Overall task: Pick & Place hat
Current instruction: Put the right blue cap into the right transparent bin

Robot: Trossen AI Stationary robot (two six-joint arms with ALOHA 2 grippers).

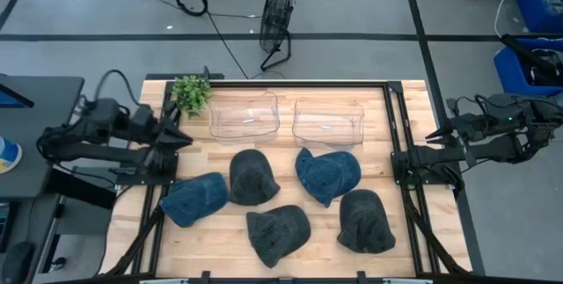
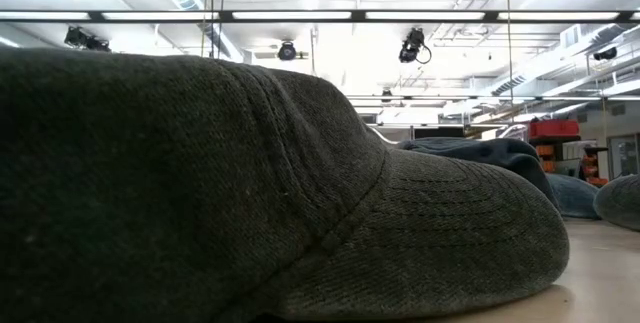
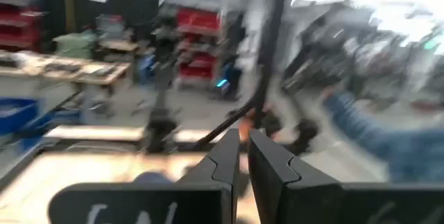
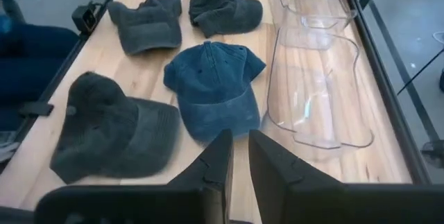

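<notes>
Five caps lie flat on the wooden table. In the high view, a blue cap (image 1: 193,198) is near the left side, a dark grey cap (image 1: 252,177) beside it, and a second blue cap (image 1: 327,174) at the middle. Two dark caps (image 1: 278,233) (image 1: 365,221) sit toward the near edge. My left gripper (image 1: 182,139) hovers shut over the table's left edge. My right gripper (image 1: 431,134) hovers slightly open at the right edge, and in its wrist view the fingers (image 4: 239,156) point toward the blue cap (image 4: 211,89). A dark cap (image 2: 250,193) fills the low view.
Two clear plastic bins (image 1: 244,114) (image 1: 328,121) stand side by side at the table's far edge, with a small green plant (image 1: 191,93) at the far left corner. Black frame rails (image 1: 400,156) run along both sides. A floor fan (image 1: 277,16) stands beyond the table.
</notes>
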